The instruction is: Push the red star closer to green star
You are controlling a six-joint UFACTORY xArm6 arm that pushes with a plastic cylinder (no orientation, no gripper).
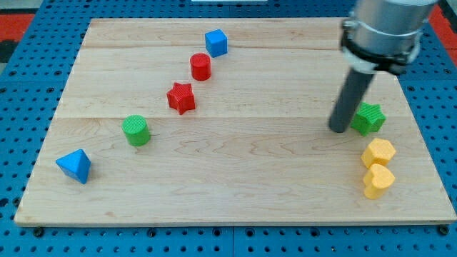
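Red star [181,98] sits left of centre on the tabletop [235,185], toward the far edge, in a diagonal line of blocks: blue cube [216,43] and red cylinder [201,66] above it, green cylinder [136,130] and blue pyramid-like block [75,165] below toward the near-left corner. Green star [369,118] is well apart, by the right edge. My tip [338,129] is moving just beside the green star, on its left, touching or nearly so, can't tell. No claw on this rig, just the rod, nothing grasped. Two yellow blocks [378,166] lie near the right edge below the green star.

To do it well, likely: pull away from the green star without nudging it, circle round to the red star's left side, avoid the red cylinder, then push straight right across open wood.
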